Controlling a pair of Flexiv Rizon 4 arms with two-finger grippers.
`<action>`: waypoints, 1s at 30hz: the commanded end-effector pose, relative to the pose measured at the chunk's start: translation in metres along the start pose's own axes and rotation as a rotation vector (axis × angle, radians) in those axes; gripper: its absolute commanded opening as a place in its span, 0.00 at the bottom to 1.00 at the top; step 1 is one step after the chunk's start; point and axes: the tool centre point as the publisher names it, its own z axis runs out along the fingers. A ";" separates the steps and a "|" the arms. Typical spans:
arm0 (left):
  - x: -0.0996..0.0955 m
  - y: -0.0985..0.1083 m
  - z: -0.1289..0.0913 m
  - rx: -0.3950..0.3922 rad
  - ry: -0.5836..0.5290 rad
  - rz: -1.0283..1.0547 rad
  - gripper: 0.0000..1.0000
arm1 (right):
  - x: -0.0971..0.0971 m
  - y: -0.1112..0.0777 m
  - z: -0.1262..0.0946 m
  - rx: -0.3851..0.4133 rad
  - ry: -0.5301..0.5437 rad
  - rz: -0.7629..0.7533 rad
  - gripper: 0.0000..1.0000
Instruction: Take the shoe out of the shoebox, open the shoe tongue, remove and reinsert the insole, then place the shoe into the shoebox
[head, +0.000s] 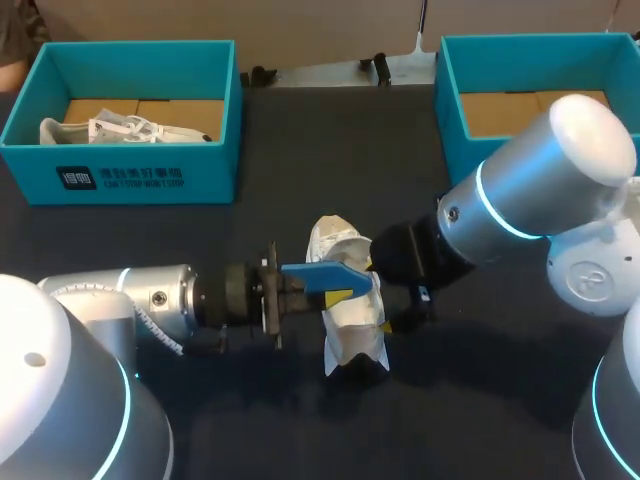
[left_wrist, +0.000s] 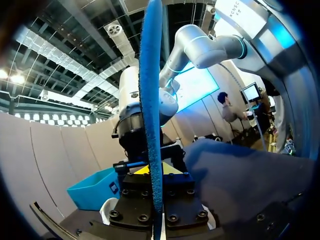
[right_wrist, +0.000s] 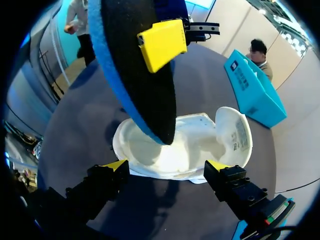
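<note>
Left arm (head: 130, 295) nearest, in from 9 o'clock. Left gripper (head: 335, 285) out at table centre, clamped hard on blue insole (head: 322, 272). Insole on edge between the fingers, one yellow fingertip (right_wrist: 161, 42) flat on its black underside. Narrow end of insole at the opening of the white shoe (head: 352, 320); contact with the lining not clear. Shoe on the dark table (head: 300, 430) directly under the left gripper, long axis roughly 12 to 6 o'clock. Tongue (right_wrist: 232, 135) folded out at the 12 o'clock end, label side up. Right gripper (right_wrist: 167, 167) at the shoe's 3 o'clock side, fingers spread wide, holding nothing. Both yellow tips at the shoe's near edge, touching or not hard to tell. Right arm (head: 520, 190) in from 3 o'clock. Far back at 10 o'clock, left shoebox (head: 140, 180), teal, second shoe (head: 130, 130) lying inside. Far back at 2 o'clock, right shoebox (head: 450, 110), teal, cardboard floor showing.
</note>
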 end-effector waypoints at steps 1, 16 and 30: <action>-0.002 0.011 0.008 0.001 -0.012 0.004 0.00 | 0.000 0.001 0.002 0.002 -0.003 0.001 1.00; -0.006 0.021 0.006 -0.008 -0.026 0.016 0.00 | 0.002 -0.003 0.001 -0.017 -0.013 0.013 1.00; -0.004 0.027 0.011 -0.033 -0.002 0.020 0.00 | 0.005 -0.018 -0.004 -0.011 -0.013 0.055 1.00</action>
